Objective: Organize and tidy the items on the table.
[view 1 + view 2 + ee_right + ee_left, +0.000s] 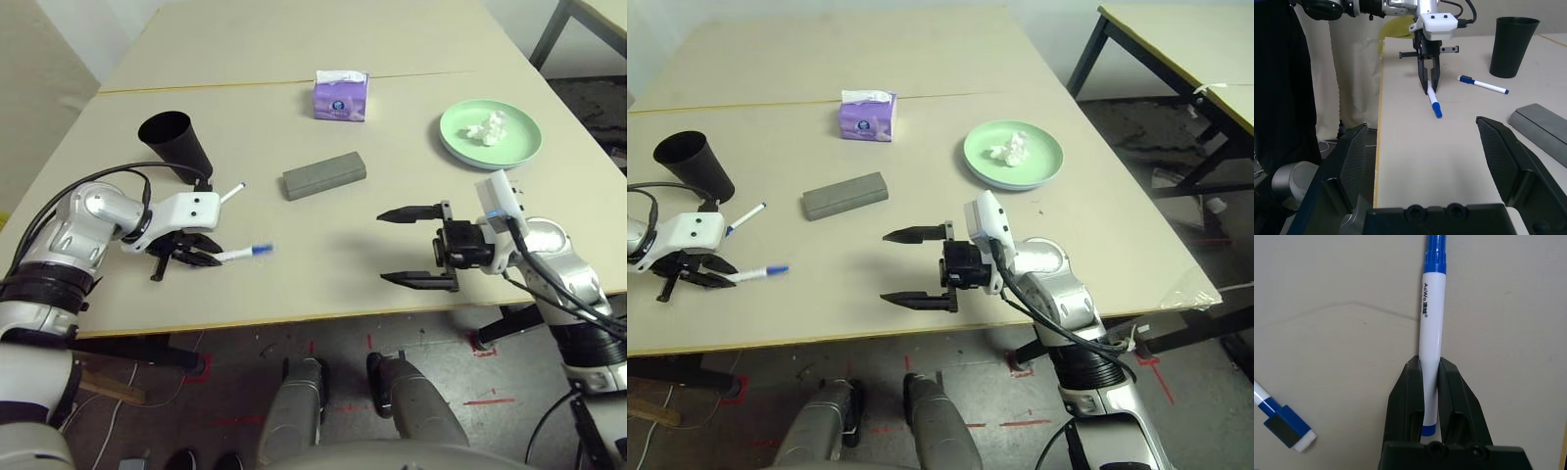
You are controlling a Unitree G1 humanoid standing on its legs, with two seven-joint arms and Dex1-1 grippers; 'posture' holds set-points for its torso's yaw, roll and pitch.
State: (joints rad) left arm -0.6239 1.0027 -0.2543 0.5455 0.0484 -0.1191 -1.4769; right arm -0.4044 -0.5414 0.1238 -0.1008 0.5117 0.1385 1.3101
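Observation:
My left gripper (208, 257) is shut on the rear end of a white marker (243, 253) with a blue cap, low at the table's near left edge. The left wrist view shows both black fingers (1405, 391) pressed against the marker's barrel (1431, 328). A second marker (232, 194) lies just behind that wrist, next to the black cup (176, 145). The grey glasses case (323, 176) lies mid-table. A crumpled white tissue (487, 127) sits on the light-green plate (460, 137) at the right. My right gripper (413, 247) hovers open and empty over the near right of the table (294, 284).
A purple tissue box (340, 96) stands at the back centre, near the seam across the table. A second table's leg (549, 34) shows at the far right. Bare tabletop stretches between the two grippers and in front of the case.

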